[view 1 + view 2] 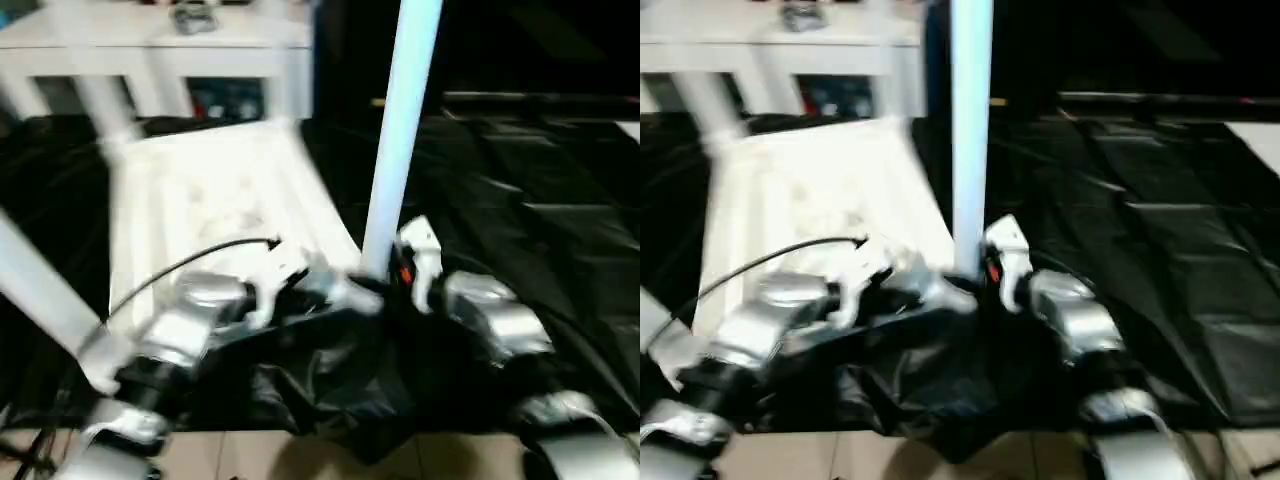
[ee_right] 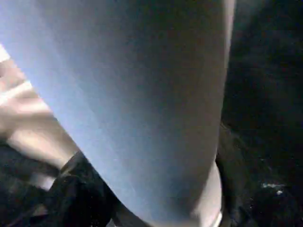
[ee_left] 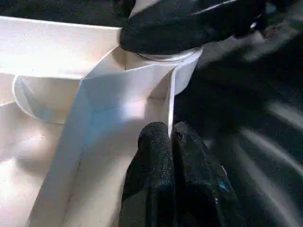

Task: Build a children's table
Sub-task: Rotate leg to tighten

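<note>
My two silver forearms reach forward and meet at the near right corner of the white plastic rectangular tabletop (image 1: 215,195), which lies ribbed side up on a crinkled black sheet (image 1: 520,215) spread over a work table. No writing or label can be read on any part.

My left claw (image 3: 171,142) comes in low from the left, its two black fingers (image 3: 151,156) pressed together on the thin white rim wall of the tabletop just beside the rounded corner socket (image 3: 182,66). A thin black cable (image 1: 180,262) arcs over the left wrist.

My right claw (image 1: 385,285) sits at the base of the long white tapered tube leg (image 1: 402,130), which stands nearly upright in that corner socket. In the left wrist view a black finger wraps the foot of the leg just above the socket collar. In the right wrist view the smooth, bluish-white tube passes very close; whether the fingers clamp it fully I cannot tell.

Another white leg (image 1: 45,290) slants up at the near left corner, and a third (image 1: 100,100) rises at the far left corner.

Beyond the tabletop stands a white counter (image 1: 150,45) with a small grey object (image 1: 192,17) on top.
</note>
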Controlling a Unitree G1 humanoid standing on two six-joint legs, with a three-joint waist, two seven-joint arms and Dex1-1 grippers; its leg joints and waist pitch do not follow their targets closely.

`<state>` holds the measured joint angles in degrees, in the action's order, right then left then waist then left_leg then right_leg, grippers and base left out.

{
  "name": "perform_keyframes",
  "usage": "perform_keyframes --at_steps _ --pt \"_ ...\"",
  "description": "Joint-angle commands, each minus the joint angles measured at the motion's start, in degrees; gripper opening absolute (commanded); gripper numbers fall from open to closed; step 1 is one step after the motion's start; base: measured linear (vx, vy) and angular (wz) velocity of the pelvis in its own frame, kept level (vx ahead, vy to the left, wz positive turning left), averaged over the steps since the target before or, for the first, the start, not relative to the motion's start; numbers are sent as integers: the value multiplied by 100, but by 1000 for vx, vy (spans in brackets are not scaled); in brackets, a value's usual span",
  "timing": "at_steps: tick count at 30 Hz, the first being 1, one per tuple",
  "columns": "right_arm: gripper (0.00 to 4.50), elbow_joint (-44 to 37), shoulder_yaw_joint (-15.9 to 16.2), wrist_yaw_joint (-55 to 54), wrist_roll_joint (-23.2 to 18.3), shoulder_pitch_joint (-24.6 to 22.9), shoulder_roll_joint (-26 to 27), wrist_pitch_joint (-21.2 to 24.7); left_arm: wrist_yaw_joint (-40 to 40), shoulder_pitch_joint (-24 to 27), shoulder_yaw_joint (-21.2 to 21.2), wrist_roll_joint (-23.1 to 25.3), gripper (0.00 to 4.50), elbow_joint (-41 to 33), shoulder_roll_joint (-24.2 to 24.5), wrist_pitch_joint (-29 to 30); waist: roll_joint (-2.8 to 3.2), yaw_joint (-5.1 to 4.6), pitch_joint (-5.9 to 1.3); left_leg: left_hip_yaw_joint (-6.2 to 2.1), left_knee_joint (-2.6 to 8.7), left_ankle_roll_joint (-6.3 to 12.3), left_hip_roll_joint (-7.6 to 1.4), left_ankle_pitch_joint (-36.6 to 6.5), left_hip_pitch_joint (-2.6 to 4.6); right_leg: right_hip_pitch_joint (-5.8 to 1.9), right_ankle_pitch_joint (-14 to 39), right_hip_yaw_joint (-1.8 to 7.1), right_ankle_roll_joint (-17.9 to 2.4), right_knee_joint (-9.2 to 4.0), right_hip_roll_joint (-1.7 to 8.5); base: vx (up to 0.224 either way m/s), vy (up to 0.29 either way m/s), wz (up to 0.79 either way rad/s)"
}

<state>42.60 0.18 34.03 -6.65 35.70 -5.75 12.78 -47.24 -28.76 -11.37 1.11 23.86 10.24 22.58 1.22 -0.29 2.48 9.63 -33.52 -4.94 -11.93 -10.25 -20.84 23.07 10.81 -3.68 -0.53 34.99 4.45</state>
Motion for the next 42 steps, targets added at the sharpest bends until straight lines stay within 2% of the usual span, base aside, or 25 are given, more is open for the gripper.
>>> perform_keyframes --at_steps 1,2,3,4,6,8,11,15,17,19,20,22,24,26,30,35,40,42 --pt "259 329 262 -181 8 -31 382 136 243 -157 -68 -39 0 -121 -243 51 -26 40 -309 -14 397 70 -59 -1568 -1 -252 2007 197 -1049 -539 289 0 0 0" --pt "259 563 350 -587 270 69 492 -108 441 -138 -66 9 0 -139 -372 110 -38 28 -328 -2 383 128 -64 -1442 -23 -266 1716 203 -1123 -514 293 0 0 0" --pt "259 563 350 -587 270 69 492 -108 441 -138 -66 9 0 -139 -372 110 -32 20 -323 1 385 147 -60 -1410 -23 -266 1665 203 -1146 -517 295 0 0 0" --pt "294 653 399 -496 304 105 581 -283 423 -94 -134 -3 0 -211 -417 102 -45 32 -337 12 367 201 -54 -1354 -19 -276 1572 204 -1178 -507 296 0 0 0" --pt "294 647 342 -344 225 117 603 -244 368 -76 -163 -30 0 -258 -398 75 -40 40 -336 21 362 293 -54 -1274 -23 -284 1439 205 -1214 -504 291 0 0 0" --pt "334 625 288 -146 163 138 585 -206 285 -61 -182 -53 0 -313 -353 32 -37 41 -335 20 368 341 -58 -1210 -34 -301 1303 200 -1248 -487 284 0 0 0" --pt "351 443 535 373 273 80 346 -397 -93 -15 -252 -156 0 -397 -203 -109 -35 37 -336 18 366 369 -60 -1257 -39 -309 1327 196 -1261 -486 289 0 0 0" --pt "351 -17 891 1466 234 -150 -40 -585 -749 108 -425 -282 0 -560 39 -281 -22 79 -344 24 357 470 -87 -1156 -23 -314 970 204 -1384 -451 282 0 0 0" --pt "351 -298 1030 1974 155 -287 -234 -576 -1044 149 -491 -337 0 -612 181 -345 5 95 -346 28 358 482 -93 -1146 -11 -309 900 207 -1424 -444 285 0 0 0" --pt "351 -727 1231 2745 18 -498 -570 -483 -1561 207 -582 -438 0 -696 440 -464 -9 131 -336 28 368 521 -104 -1217 4 -311 902 211 -1436 -452 276 0 0 0" --pt "351 -822 1275 2932 -2 -548 -659 -476 -1716 222 -609 -470 0 -720 514 -488 -4 181 -333 31 366 522 -107 -1236 21 -313 939 207 -1422 -450 274 0 0 0" --pt "351 -1073 1371 3443 -92 -665 -877 -368 -2070 244 -660 -527 0 -754 690 -522 -2 212 -320 44 381 501 -120 -1282 21 -296 1014 210 -1435 -458 271 0 0 0" --pt "351 -1354 1497 3948 -208 -776 -1111 -180 -2389 239 -695 -561 0 -749 863 -508 6 275 -320 63 373 470 -134 -1331 69 -263 1026 229 -1453 -451 267 0 0 0" --pt "335 -1443 1551 4112 -234 -807 -1191 -87 -2506 232 -718 -561 0 -746 935 -504 4 302 -313 53 389 439 -136 -1356 40 -282 1091 224 -1431 -442 267 0 0 0" --pt "307 -1659 1728 4504 -264 -861 -1381 210 -2838 214 -816 -590 0 -781 1125 -498 11 361 -305 41 404 316 -133 -1464 61 -267 1334 234 -1342 -460 280 0 0 0" --pt "271 -1757 1696 4438 -268 -895 -1324 250 -2750 203 -773 -588 0 -772 1108 -516 11 356 -314 30 404 240 -121 -1461 45 -278 1349 235 -1312 -461 292 0 0 0" --pt "264 -1839 1648 4208 -291 -954 -1213 328 -2435 199 -629 -553 0 -739 936 -495 2 355 -316 28 400 238 -116 -1407 43 -277 1377 236 -1269 -468 289 0 0 0" --pt "263 -1733 1521 3871 -285 -932 -1057 347 -2134 184 -520 -555 0 -712 811 -426 -5 349 -306 32 401 222 -115 -1436 44 -268 1450 242 -1257 -478 292 0 0 0"
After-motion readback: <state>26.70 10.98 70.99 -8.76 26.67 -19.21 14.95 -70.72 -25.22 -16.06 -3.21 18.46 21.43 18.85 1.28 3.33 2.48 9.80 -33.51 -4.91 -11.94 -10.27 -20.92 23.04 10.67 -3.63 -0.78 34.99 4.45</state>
